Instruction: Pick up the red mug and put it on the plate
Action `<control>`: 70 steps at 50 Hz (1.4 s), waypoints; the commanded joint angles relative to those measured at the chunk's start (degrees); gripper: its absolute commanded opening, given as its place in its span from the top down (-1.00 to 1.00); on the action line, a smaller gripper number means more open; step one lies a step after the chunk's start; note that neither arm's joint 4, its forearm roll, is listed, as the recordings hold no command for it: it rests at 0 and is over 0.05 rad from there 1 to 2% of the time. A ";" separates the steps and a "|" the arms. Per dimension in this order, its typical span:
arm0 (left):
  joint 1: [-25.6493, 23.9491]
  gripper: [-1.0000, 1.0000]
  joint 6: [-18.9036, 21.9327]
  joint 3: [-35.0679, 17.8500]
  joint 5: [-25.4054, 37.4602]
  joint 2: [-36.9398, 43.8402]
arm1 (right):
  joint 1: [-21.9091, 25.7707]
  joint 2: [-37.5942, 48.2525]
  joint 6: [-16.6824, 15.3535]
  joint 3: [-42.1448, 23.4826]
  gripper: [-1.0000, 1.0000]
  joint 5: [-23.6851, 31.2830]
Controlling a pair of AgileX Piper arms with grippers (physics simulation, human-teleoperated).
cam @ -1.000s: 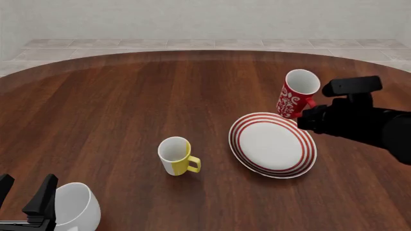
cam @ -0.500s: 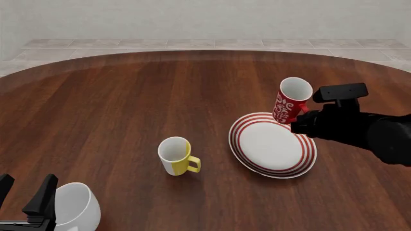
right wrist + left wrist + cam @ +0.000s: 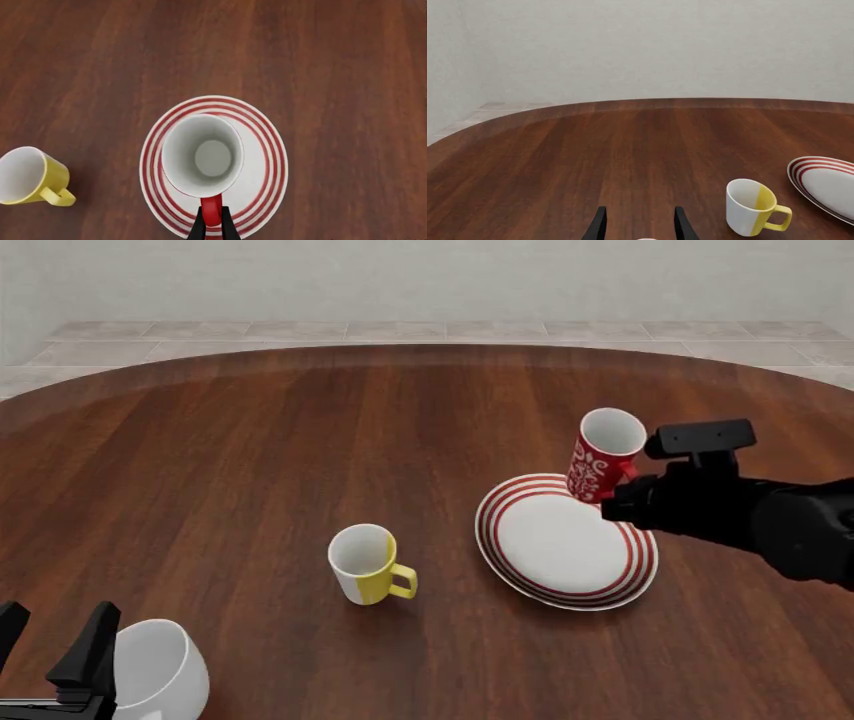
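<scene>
Where the dark wood surface (image 3: 267, 440) curves away at its far edge, the front view shows pale floor tiles (image 3: 427, 335) and a plain light wall (image 3: 427, 275) behind. On the right of that view the right gripper (image 3: 625, 478) holds the red mug (image 3: 602, 455) by its handle, tilted, over the far rim of the plate (image 3: 567, 540); whether the mug's base touches the plate cannot be told. A yellow-and-white mug (image 3: 366, 564) stands left of the plate, well apart from it, and a plain white mug (image 3: 158, 672) sits at the near left corner just beside the left gripper (image 3: 54, 645), whose fingers stand apart around nothing. From the left wrist view, the left gripper (image 3: 639, 227) shows the same spread fingers over bare wood, with the yellow-and-white mug (image 3: 752, 207) and the plate's edge (image 3: 800, 172) off to the right; the red mug does not appear. Looking straight down, the right wrist view shows the red mug's (image 3: 202, 155) white inside, its mouth over the plate (image 3: 267, 155), and the right gripper's (image 3: 212, 220) fingers pinched narrow on the red handle (image 3: 211, 210), with the yellow-and-white mug (image 3: 30, 176) left.
</scene>
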 commanded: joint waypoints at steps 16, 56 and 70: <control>-0.01 -1.00 0.00 0.00 0.00 0.00 | -0.32 1.43 -0.27 1.20 1.00 -1.67; 0.00 -1.00 0.00 0.00 0.00 0.00 | 0.45 4.49 0.39 3.12 1.00 -4.23; 0.00 -1.00 0.00 0.00 0.00 -0.01 | 0.50 5.60 0.68 4.06 1.00 -5.65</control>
